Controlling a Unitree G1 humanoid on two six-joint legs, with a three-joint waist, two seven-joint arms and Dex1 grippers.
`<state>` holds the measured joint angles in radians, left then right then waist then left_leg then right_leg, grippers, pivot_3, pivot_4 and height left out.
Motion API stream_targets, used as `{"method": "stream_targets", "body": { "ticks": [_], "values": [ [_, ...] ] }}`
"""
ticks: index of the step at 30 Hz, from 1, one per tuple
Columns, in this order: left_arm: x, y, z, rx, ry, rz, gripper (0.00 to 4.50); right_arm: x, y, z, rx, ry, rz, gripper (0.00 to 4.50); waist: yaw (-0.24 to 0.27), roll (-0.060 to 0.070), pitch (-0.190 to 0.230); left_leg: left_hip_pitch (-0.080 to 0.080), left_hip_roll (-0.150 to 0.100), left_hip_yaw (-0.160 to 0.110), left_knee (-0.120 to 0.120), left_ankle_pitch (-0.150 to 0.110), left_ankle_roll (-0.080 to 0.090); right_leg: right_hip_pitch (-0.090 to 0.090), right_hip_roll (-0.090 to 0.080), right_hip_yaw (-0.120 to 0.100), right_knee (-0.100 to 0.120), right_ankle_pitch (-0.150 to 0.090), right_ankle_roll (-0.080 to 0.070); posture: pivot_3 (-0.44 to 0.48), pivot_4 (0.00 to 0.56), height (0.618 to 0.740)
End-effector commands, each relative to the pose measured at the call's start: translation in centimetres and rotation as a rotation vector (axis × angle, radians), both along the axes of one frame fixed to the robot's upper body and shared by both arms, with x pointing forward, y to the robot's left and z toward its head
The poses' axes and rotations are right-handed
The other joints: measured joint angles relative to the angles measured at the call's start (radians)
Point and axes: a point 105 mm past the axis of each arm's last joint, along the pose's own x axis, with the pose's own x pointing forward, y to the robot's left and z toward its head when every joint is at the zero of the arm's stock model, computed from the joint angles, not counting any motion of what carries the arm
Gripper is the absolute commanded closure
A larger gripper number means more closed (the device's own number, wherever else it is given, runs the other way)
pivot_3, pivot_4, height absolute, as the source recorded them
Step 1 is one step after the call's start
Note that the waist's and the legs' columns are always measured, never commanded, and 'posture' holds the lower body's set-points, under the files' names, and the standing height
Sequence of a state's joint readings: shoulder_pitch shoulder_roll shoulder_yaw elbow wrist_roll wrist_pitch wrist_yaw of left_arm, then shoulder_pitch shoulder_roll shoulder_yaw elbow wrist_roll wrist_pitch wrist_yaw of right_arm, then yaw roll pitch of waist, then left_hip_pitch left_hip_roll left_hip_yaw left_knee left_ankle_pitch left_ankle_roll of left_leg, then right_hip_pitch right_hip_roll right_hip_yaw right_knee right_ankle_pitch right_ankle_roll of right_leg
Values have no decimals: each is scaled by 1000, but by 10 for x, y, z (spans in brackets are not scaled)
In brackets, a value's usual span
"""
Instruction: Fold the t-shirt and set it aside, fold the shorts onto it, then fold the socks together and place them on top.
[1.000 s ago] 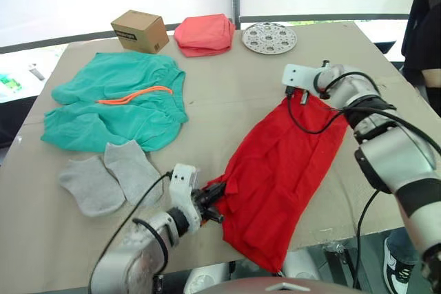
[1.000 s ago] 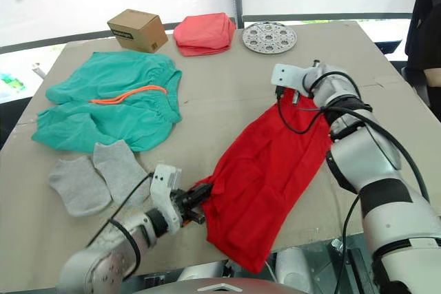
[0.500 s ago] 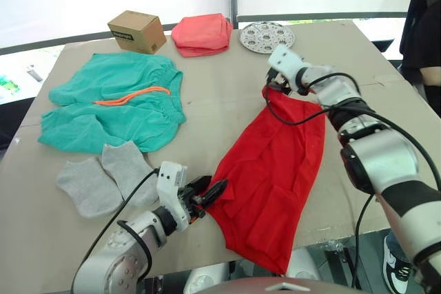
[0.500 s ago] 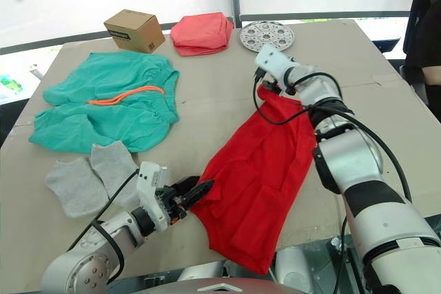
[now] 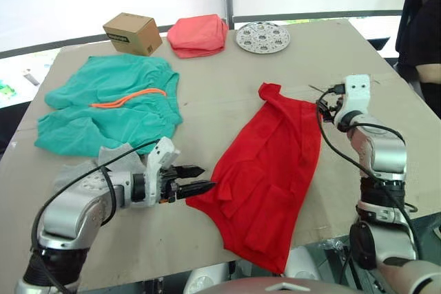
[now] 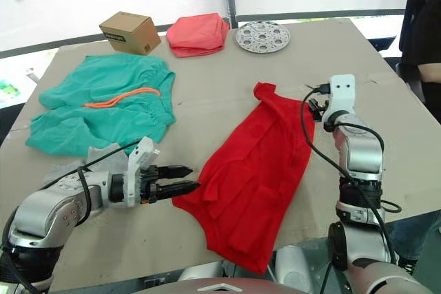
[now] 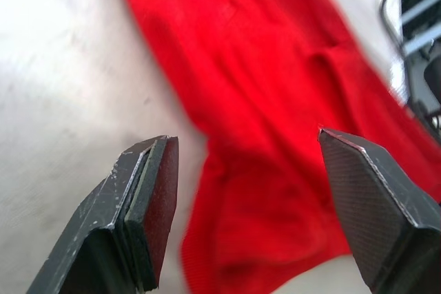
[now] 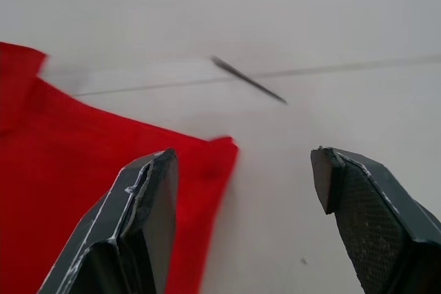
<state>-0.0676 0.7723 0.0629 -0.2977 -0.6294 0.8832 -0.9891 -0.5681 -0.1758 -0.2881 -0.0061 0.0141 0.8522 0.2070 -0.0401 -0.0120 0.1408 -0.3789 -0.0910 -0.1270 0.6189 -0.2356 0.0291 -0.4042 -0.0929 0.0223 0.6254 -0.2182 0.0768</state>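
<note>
A: What lies closest to the near edge of the tabletop (image 5: 227, 94)?

B: The bright red cotton t-shirt (image 5: 265, 170). It is spread out in a long rumpled strip, running from the near edge, where its lower end hangs a little over, up toward the middle of the tabletop. Its far end finishes in a small crumpled tip.

A: And the left gripper (image 5: 196, 178)?

B: It lies low over the tabletop near the near edge, pointing at the t-shirt's left border. Its jaws are parted with nothing between them; in the left wrist view the red cloth shows just ahead of the fingertips (image 7: 155, 191).

A: The right gripper (image 6: 318, 113)?

B: Near the right edge, just beside the t-shirt's far right corner. Its jaws are also spread and empty; the right wrist view shows the red corner near one finger, with bare tabletop in the gap.

A: Where are the socks?

B: The light grey knit ankle socks (image 5: 114, 158) lie near the left edge, partly hidden behind the left arm, touching the near hem of the shorts.

A: And the shorts?

B: The teal-green fabric shorts (image 5: 110, 108) are spread flat on the left half, the thin orange drawstring (image 5: 127, 97) lying across them.

A: Along the far edge?

B: A brown cardboard box (image 5: 134, 32), a folded salmon-pink cloth (image 5: 198, 34) and a round perforated metal disc (image 5: 262, 36), side by side.
</note>
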Motion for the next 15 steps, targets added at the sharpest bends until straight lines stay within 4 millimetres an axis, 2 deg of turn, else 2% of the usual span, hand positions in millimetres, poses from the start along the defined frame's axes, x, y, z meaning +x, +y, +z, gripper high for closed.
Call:
{"method": "stream_targets", "body": {
  "ticks": [1,5,12,14,15],
  "values": [
    [2,-3,0,-17,12,-16,1010,3,4,0,137,-12,2,1226,-1,0,0,0,1,0,-1,0,-1,0,0,0,0,0,0,0,150,740],
    [-3,-7,-9,-14,95,-21,1010,13,17,-2,270,-11,94,1226,-1,0,0,0,3,1,-2,1,-1,0,2,1,0,0,0,0,150,740],
    [-7,-17,-12,25,120,-100,1010,16,29,-26,179,101,154,1226,3,0,0,0,3,2,-2,0,0,0,2,1,0,0,0,0,150,740],
    [-12,-17,-20,72,138,-131,899,16,28,-31,167,121,147,1745,3,-1,-2,0,3,2,-1,0,-1,0,2,2,0,0,0,0,150,740],
    [-12,-15,-26,115,126,-138,1168,17,29,-32,169,124,153,2028,2,-1,-3,1,3,2,-1,0,0,0,2,2,0,0,0,0,150,740]
  ]
}}
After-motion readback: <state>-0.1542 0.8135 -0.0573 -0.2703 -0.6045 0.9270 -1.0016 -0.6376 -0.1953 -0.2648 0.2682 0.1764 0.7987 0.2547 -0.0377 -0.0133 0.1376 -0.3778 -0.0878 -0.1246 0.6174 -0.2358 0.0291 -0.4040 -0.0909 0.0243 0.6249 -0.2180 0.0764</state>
